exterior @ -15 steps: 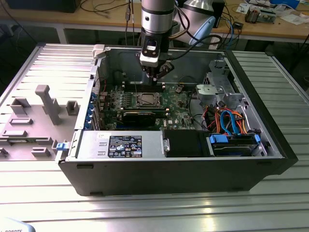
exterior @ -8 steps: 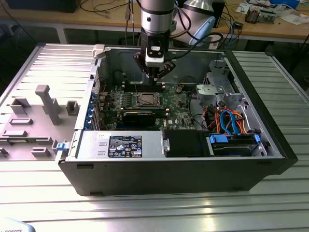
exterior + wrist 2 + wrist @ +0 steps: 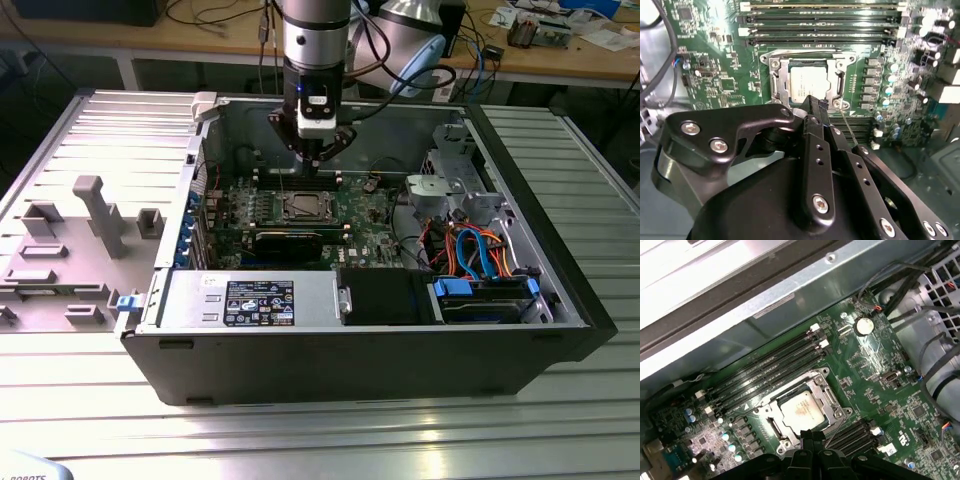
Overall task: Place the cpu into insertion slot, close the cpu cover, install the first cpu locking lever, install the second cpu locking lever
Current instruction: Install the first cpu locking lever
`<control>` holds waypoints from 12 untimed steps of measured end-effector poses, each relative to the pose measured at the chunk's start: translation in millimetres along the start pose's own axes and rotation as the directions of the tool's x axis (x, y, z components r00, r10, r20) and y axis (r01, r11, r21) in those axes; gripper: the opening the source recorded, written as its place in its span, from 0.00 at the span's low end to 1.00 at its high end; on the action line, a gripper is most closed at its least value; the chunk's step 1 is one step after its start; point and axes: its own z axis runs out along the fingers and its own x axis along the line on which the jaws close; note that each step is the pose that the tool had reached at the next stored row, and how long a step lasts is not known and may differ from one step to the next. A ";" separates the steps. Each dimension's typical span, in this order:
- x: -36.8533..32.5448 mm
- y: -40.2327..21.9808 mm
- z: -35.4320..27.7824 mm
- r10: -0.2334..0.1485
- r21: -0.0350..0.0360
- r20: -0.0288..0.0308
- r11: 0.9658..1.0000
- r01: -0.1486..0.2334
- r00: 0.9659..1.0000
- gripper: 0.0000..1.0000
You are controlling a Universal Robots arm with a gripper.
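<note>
Black metal gripper [image 3: 313,157] hangs with its fingers together, close at 12 o'clock from the square silvery-rimmed insertion slot [image 3: 303,207] in the exterior view. In the second wrist view the small silvery-grey square cpu [image 3: 807,83] lies inside this slot, and the thin silvery cpu cover [image 3: 781,70] frames it.

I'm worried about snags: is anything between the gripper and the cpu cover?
Yes, a thin wire by the fingers. In the second wrist view the gripper sits right at the edge of the cpu cover, which frames the cpu.
</note>
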 end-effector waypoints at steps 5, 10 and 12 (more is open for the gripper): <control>0.0 -0.1 0.5 -0.089 -0.002 0.001 0.996 0.089 0.996 0.11; 0.2 -0.1 1.7 -0.126 -0.015 0.021 0.992 0.126 0.992 0.11; 0.8 -0.4 2.2 -0.130 -0.025 0.045 0.991 0.131 0.990 0.11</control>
